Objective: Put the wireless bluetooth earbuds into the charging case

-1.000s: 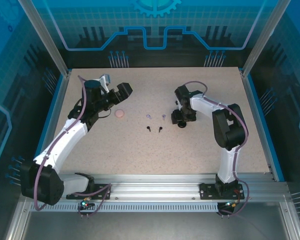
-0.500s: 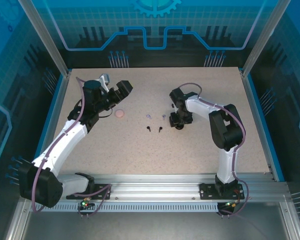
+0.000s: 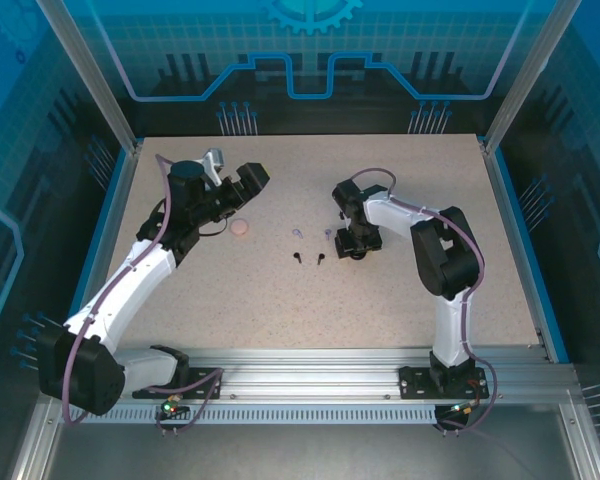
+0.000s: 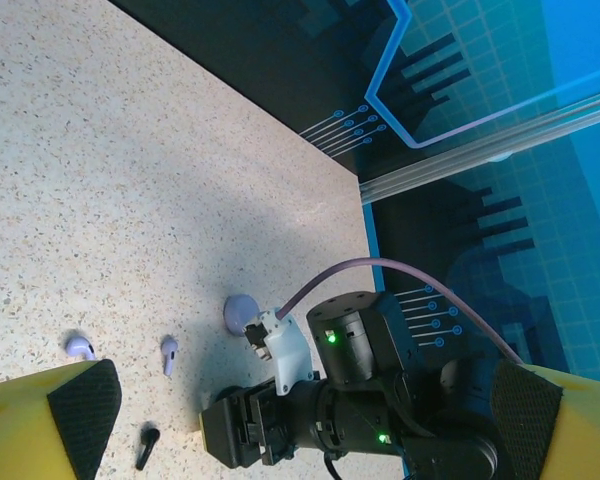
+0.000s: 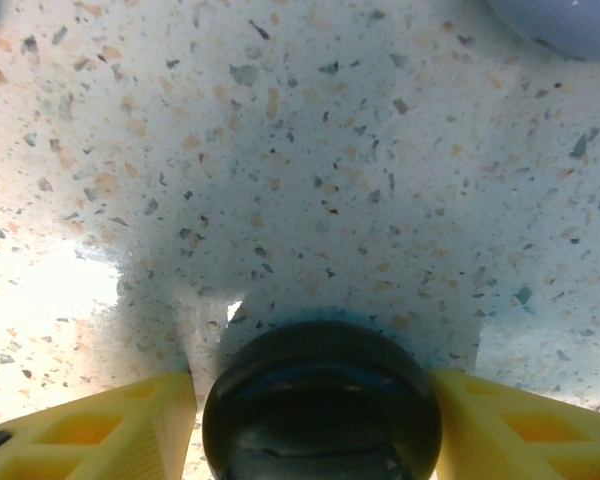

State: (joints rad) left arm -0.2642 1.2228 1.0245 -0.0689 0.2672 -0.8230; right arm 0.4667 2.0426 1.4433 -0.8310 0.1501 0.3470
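Speckled tabletop [image 3: 280, 305], blue back panel [image 3: 400, 45], aluminium rail [image 3: 310, 362]

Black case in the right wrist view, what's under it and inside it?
Under the black case is the speckled table, with the right gripper's fingers either side. Its dark shell hides whatever is inside, and the tabletop directly beneath it.

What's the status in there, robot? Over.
Left pincer open, hovering. Right pincer part open around black case. Lavender earbuds, black earbuds loose on table. Nothing blocking.
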